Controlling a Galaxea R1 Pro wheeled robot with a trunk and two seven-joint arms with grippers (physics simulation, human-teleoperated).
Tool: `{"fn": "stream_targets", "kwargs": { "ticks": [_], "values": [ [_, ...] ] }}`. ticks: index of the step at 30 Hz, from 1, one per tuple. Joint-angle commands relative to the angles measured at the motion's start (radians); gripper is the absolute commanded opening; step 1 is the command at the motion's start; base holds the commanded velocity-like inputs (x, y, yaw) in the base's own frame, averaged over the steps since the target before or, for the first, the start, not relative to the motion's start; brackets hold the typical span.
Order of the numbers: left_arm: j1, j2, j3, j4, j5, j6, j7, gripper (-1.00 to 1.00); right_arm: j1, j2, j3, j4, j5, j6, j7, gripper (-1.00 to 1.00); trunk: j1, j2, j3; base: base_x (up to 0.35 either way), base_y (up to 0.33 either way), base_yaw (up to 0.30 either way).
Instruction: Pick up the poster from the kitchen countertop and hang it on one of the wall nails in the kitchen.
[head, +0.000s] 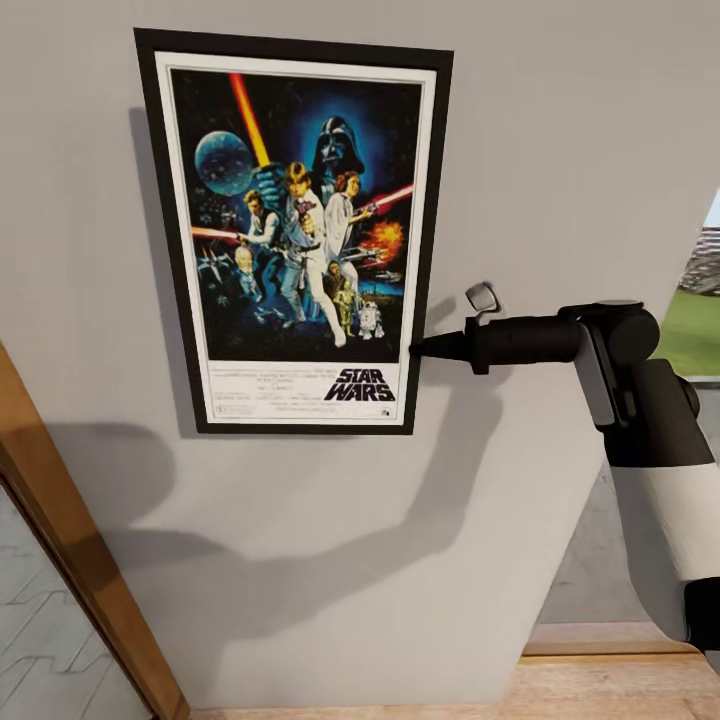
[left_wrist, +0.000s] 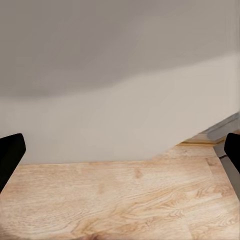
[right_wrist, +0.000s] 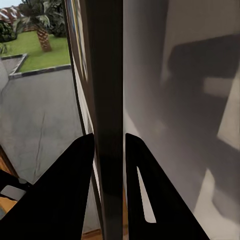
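Poster (head: 296, 232): upright against the grey wall (head: 560, 150), black frame, white border, dark blue artwork, "STAR WARS" logo at the lower right; it casts a narrow shadow on the wall along its far side from the fingers.
Right gripper (head: 420, 349): reaches in sideways on a black-and-white arm; its tips meet the poster's frame edge low on the side nearest the arm, level with the logo.
Right fingers (right_wrist: 67, 192): in the right wrist view the two black fingers stand one on each side of the poster's dark frame edge (right_wrist: 107, 100), pinching it; the frame runs straight out from between them.
Left gripper (left_wrist: 120, 150): fingers spread wide, one black tip at each side of the left wrist view, nothing between them.
Beyond the left fingers: light wooden floor (left_wrist: 115, 200), then the base of the grey wall.
Wooden frame (head: 70, 540): slants beside the wall, well apart from the right fingers, on the poster's far side.
Grass (head: 695, 330): seen past the wall's edge, behind the right arm.
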Motion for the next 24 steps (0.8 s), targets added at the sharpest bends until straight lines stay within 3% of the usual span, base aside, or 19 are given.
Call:
{"fn": "stream_targets", "kwargs": {
  "ticks": [1, 24],
  "values": [
    [-0.001, 0.0, -0.008, 0.0, 0.008, -0.005, -0.002, 1.0, -0.001, -0.001, 0.001, 0.0, -0.004, 0.007, 0.001, -1.0, 0.001, -0.002, -0.002, 0.0, 0.0, 0.0],
    [0.0, 0.0, -0.008, 0.0, 0.009, -0.005, -0.002, 1.0, -0.001, -0.002, 0.001, 0.028, -0.003, 0.009, -0.005, -1.0, 0.001, -0.002, -0.002, 0.0, 0.0, 0.0]
  ]
}}
